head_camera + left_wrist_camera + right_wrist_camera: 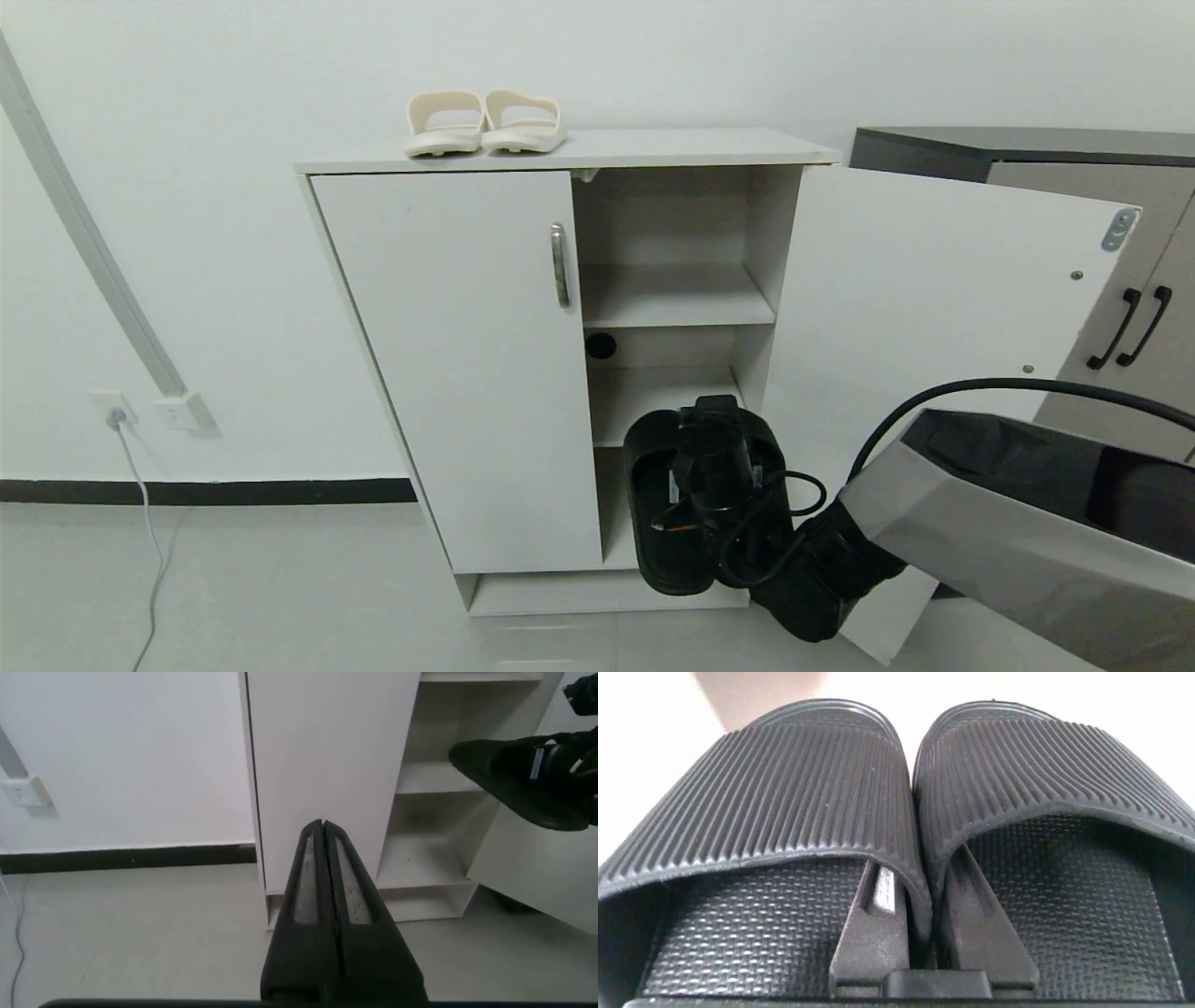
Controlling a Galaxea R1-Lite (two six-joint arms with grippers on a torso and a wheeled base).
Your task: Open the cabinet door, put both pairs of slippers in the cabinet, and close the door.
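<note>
A white cabinet (448,373) stands against the wall, its right door (934,308) swung open and its left door shut. A cream pair of slippers (485,123) rests on the cabinet top. My right gripper (714,448) is shut on a black pair of slippers (667,523), pinching the two inner edges together (920,905), and holds them in front of the open lower shelves. The black slippers (528,775) also appear in the left wrist view. My left gripper (322,835) is shut with nothing in it, in front of the cabinet's shut left door.
Inside the open half are a bare upper shelf (677,299) and a bare middle shelf (653,397). A grey cabinet (1102,233) with black handles stands behind the open door. Wall sockets (117,411) and a hanging cable lie at left, above open floor.
</note>
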